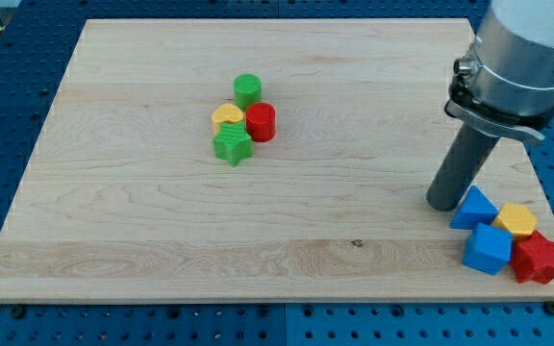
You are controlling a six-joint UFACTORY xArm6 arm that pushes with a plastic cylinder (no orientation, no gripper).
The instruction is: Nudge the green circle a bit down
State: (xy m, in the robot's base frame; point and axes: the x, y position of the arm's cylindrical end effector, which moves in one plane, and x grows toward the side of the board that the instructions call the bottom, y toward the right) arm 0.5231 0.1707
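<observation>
The green circle [247, 90] stands on the wooden board [142, 192] at the upper middle, at the top of a small cluster. Just below it lie a yellow heart [226, 116], a red round block [261, 122] and a green star [232, 145], all close together. My tip [443, 204] rests on the board far to the view's right and lower than the green circle. It is just left of a blue triangle [474, 208].
At the board's lower right corner sit the blue triangle, a yellow hexagon [516, 220], a blue cube [488, 249] and a red star [538, 258]. The arm's grey body [522, 58] hangs over the board's right edge. A blue perforated table surrounds the board.
</observation>
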